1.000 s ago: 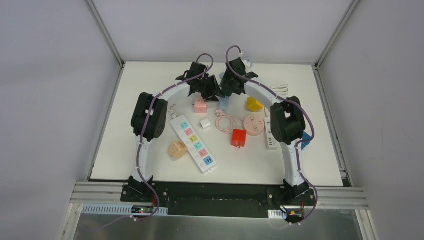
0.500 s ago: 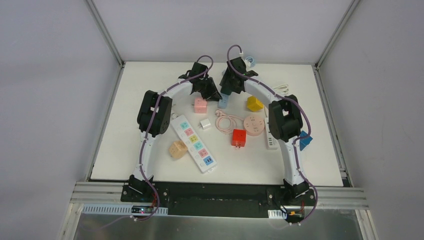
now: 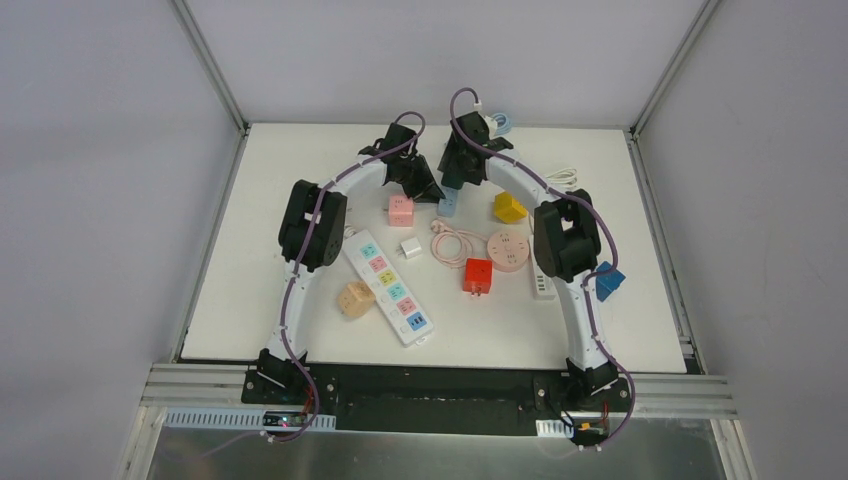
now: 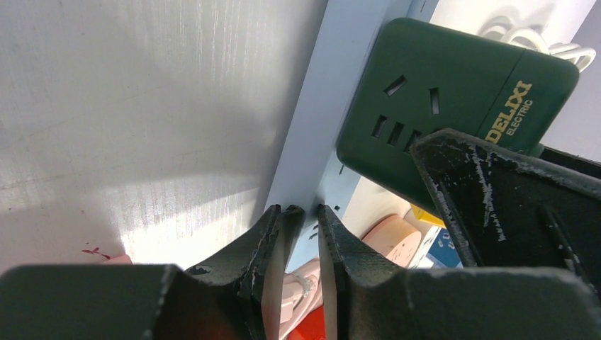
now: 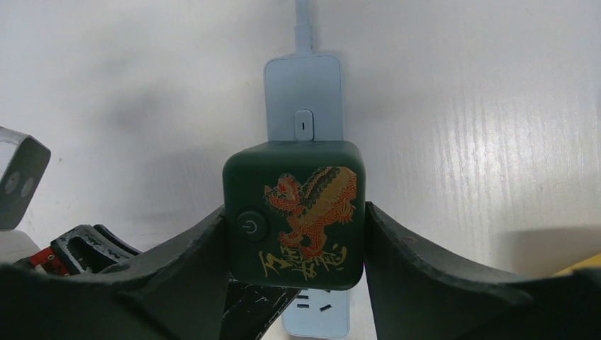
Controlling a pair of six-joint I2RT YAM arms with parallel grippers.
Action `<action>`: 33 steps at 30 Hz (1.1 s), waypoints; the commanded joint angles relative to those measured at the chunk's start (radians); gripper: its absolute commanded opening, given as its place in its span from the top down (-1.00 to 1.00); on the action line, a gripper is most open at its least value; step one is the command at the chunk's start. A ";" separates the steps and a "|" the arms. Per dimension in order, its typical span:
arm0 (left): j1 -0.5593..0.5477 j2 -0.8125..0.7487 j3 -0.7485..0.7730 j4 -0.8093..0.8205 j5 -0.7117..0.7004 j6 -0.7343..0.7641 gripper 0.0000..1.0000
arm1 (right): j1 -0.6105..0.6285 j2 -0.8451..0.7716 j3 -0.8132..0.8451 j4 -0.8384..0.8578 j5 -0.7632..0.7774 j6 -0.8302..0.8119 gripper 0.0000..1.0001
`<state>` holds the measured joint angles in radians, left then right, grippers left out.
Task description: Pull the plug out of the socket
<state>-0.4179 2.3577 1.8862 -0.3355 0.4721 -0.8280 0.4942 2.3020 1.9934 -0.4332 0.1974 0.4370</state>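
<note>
**Both grippers on the green cube and its strip**

On my overhead feed the two arms meet at the upper centre of the frame. My right gripper (image 5: pixel 294 237) is clamped on the dark green cube adapter (image 5: pixel 294 205), one finger against each side. The cube's top shows a power button and a dragon print. It sits on the light blue power strip (image 5: pixel 303 106), which runs up the middle of the right wrist frame to its cord (image 5: pixel 301 18) at the top edge. I cannot tell whether the pins are fully seated.

My left gripper (image 4: pixel 301 227) is shut against the edge of that strip, low in the left wrist frame. The cube at upper right there shows DELIXI ELECTRIC lettering. Overhead, a pink cube socket (image 3: pixel 401 209) lies near the strip, to its left.
</note>
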 commanded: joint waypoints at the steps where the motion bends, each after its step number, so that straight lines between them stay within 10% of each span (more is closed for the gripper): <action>1: -0.027 0.051 0.000 -0.100 0.042 -0.017 0.56 | 0.003 0.004 0.064 -0.019 -0.042 0.004 0.87; 13: -0.027 -0.049 -0.019 -0.161 -0.052 0.079 -0.21 | 0.004 -0.092 0.029 0.031 -0.125 0.021 1.00; 25: -0.027 -0.093 0.006 -0.215 -0.139 0.184 -0.31 | 0.004 -0.112 -0.020 0.040 -0.133 0.037 1.00; 33: -0.028 -0.057 -0.005 -0.147 -0.018 0.109 0.18 | 0.003 -0.128 -0.037 0.075 -0.230 0.067 1.00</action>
<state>-0.4389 2.3188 1.8843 -0.4931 0.4046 -0.6987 0.4885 2.2730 1.9480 -0.4133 0.0605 0.4671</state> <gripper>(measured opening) 0.459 0.623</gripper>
